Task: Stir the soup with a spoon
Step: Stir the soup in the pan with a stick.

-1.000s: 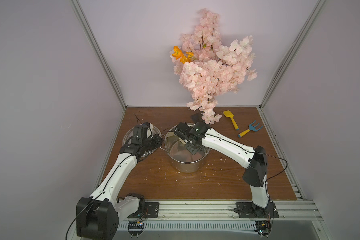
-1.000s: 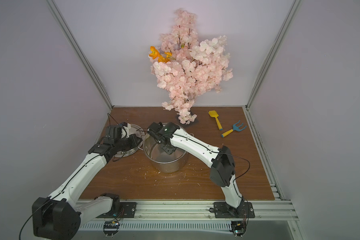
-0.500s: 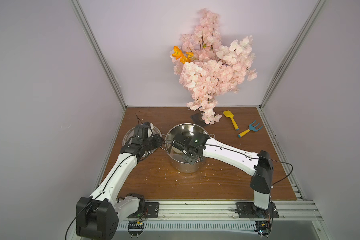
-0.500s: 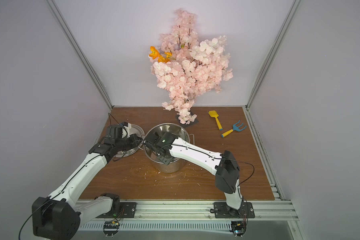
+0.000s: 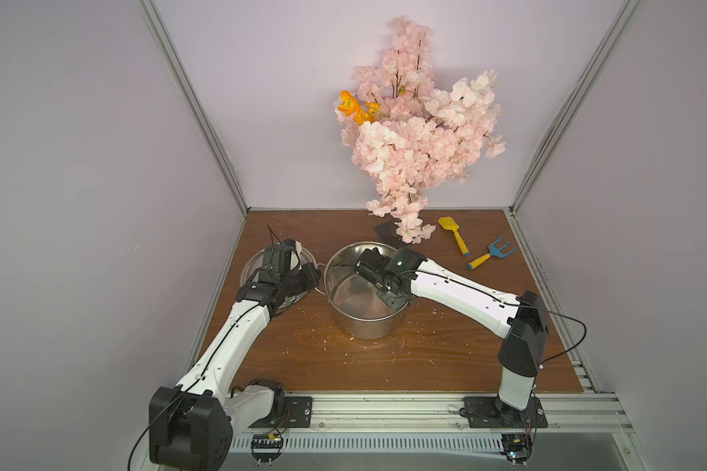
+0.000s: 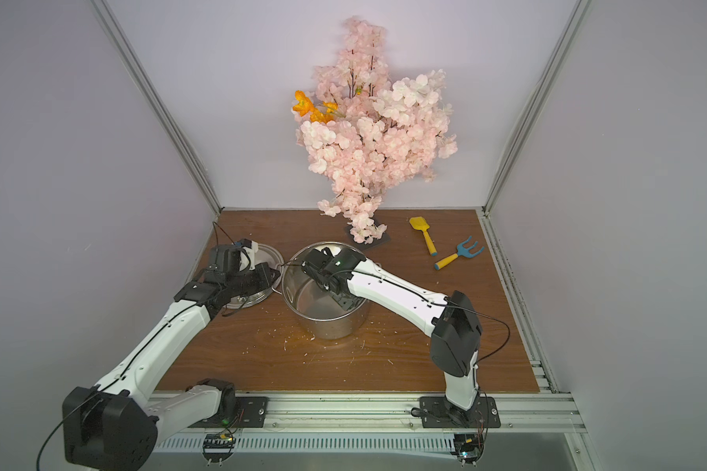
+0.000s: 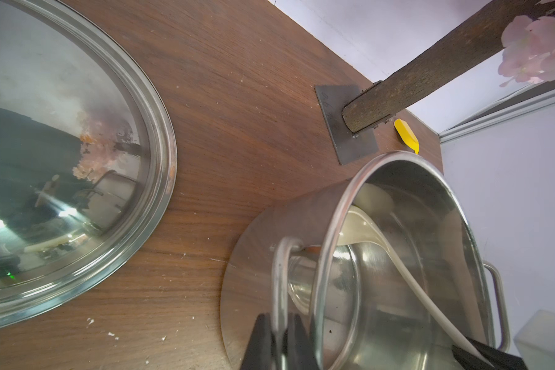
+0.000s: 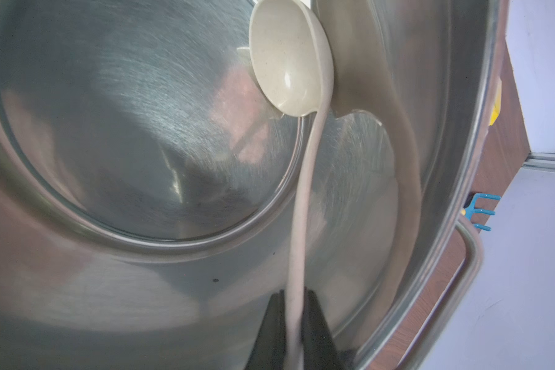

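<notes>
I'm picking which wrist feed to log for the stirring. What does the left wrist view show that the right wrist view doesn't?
Left wrist only: the lid lying on the table, the tree trunk, and the left fingers shut on the pot's loop handle. Right wrist only: the blue rake and the hollow of the spoon's bowl. Both: the pot, the spoon inside it, a sliver of the yellow shovel.
</notes>
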Controlling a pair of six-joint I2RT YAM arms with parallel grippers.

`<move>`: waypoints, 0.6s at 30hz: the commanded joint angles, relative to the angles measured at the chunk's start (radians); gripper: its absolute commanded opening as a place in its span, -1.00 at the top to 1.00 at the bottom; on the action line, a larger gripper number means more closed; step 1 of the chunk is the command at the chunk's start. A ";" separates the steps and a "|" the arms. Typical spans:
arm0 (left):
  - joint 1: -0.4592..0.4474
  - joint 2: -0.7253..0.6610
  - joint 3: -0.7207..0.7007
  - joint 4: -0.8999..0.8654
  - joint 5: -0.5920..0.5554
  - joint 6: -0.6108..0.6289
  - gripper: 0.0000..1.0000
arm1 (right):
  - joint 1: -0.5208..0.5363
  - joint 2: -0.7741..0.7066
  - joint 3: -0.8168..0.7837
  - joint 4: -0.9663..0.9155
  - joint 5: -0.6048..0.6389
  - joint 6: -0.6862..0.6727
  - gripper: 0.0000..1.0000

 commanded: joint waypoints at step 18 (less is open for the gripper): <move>-0.022 -0.024 0.002 -0.019 0.024 0.038 1.00 | 0.123 0.018 0.045 -0.012 -0.085 -0.016 1.00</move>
